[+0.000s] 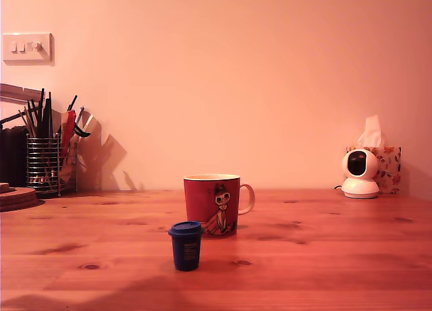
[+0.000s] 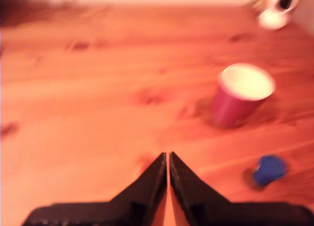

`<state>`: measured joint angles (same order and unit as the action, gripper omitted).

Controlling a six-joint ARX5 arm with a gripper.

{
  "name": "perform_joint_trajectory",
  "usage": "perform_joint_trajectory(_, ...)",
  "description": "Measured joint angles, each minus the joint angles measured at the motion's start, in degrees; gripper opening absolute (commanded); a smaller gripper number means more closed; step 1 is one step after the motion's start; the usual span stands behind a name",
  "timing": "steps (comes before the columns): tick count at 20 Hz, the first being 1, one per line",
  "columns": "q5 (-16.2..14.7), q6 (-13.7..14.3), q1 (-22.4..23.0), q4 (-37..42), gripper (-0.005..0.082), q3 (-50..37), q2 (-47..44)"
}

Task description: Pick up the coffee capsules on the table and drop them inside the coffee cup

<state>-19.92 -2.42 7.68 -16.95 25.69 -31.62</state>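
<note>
Nothing done yet: small dark blue tapered capsule (image 1: 185, 245) stands upright on reddish-brown wooden table (image 1: 337, 257), just in front of red ceramic mug (image 1: 212, 204), w/ black gripper (image 2: 168, 157) jaws closed, empty, well apart.

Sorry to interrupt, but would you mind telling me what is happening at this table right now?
Nothing is being held yet. The arm's hand is shut and empty above bare wood. The blue coffee capsule stands on the table, in front of the red coffee cup and apart from it, with the hand over neither.
</note>
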Motion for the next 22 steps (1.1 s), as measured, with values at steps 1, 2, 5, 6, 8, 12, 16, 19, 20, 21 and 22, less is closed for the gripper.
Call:
perform_joint_trajectory(1, -2.08, 1.57, 0.00, 0.42, -0.0021, 0.00, -0.02)
perform_joint_trajectory(2, -3.93, 3.21, 0.00, 0.42, -0.0021, 0.00, -0.02)
perform_joint_trajectory(5, -7.96, 4.04, 0.66, 0.33, -0.0021, 0.00, -0.02)
perform_joint_trajectory(6, -8.72, 4.07, 1.66, 0.33, -0.0021, 0.00, -0.02)
perform_joint_trajectory(8, -9.73, 4.15, 4.48, 0.31, -0.0021, 0.00, -0.02)
perform_joint_trajectory(12, -10.23, 6.82, 12.02, -1.46, -0.0021, 0.00, -0.02)
perform_joint_trajectory(16, -9.73, 10.23, 19.45, -4.92, -0.0021, 0.00, -0.02)
perform_joint_trajectory(19, -7.23, 11.21, 24.04, -7.28, -0.0021, 0.00, -0.02)
perform_joint_trajectory(20, -6.14, 11.43, 24.90, -7.89, -0.0021, 0.00, -0.09)
perform_joint_trajectory(21, -5.22, 11.47, 25.35, -8.57, -0.0021, 0.00, -0.13)
perform_joint_trajectory(22, -4.59, 11.50, 25.55, -8.98, -0.0021, 0.00, -0.15)
